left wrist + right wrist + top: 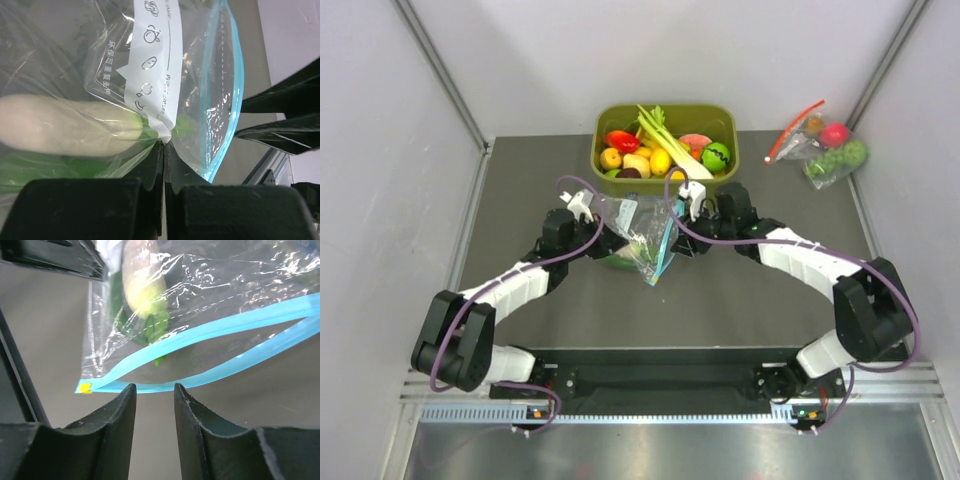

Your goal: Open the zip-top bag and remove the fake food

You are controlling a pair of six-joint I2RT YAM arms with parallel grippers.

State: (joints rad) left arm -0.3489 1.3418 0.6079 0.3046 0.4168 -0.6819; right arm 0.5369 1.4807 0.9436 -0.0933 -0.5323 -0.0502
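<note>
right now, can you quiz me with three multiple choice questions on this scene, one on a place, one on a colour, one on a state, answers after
1. Where on the table does the bag with the red zip strip lie?
A far right corner
B near left corner
C dead centre

2. What colour is the zip strip of the zip-top bag?
A red
B black
C blue-green

3. What state is the left gripper in?
A wide open
B shut on the zip-top bag
C shut on nothing

Answers:
1 A, the top view shows it at the far right of the table.
2 C, the right wrist view shows light blue-green strips along the bag's mouth.
3 B, the left wrist view shows its jaws pressed together with the clear plastic pinched between them.
</note>
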